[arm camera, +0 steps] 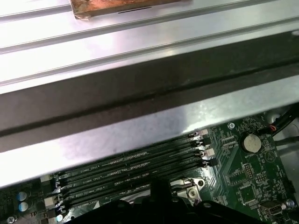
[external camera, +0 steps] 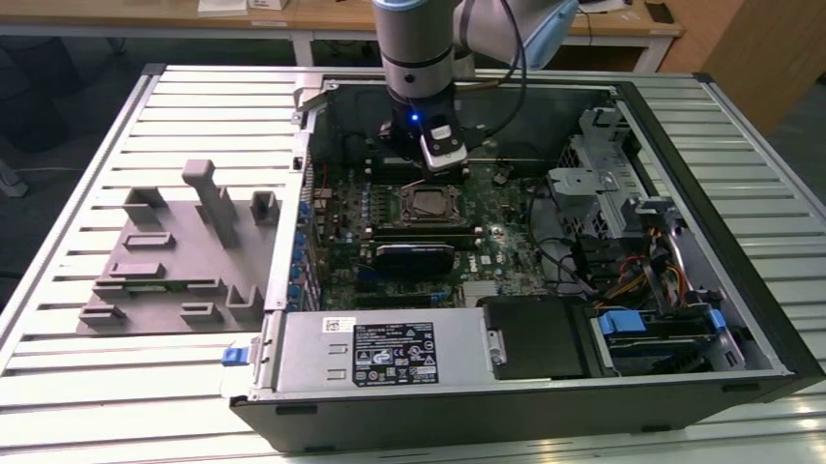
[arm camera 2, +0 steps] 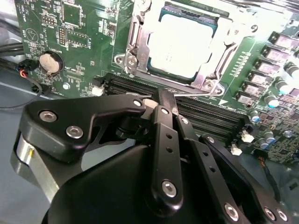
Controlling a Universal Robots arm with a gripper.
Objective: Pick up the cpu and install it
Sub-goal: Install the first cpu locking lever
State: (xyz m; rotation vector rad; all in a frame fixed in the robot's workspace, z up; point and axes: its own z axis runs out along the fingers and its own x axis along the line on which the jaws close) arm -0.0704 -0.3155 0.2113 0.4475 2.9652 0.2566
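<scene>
Closed black fingers (arm camera 2: 161, 105) of the gripper (arm camera 2: 163, 100) hold nothing and hover beside the socket frame (arm camera 2: 205, 84), where the cpu (arm camera 2: 182, 44) lies seated; it looks light, stiff, fragile, best taken by its thin edges.

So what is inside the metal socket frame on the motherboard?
The cpu sits flat inside the socket frame, its silvery top plate showing through the frame's opening. Its edges lie under the frame, and its underside and the socket contacts are hidden.
</scene>
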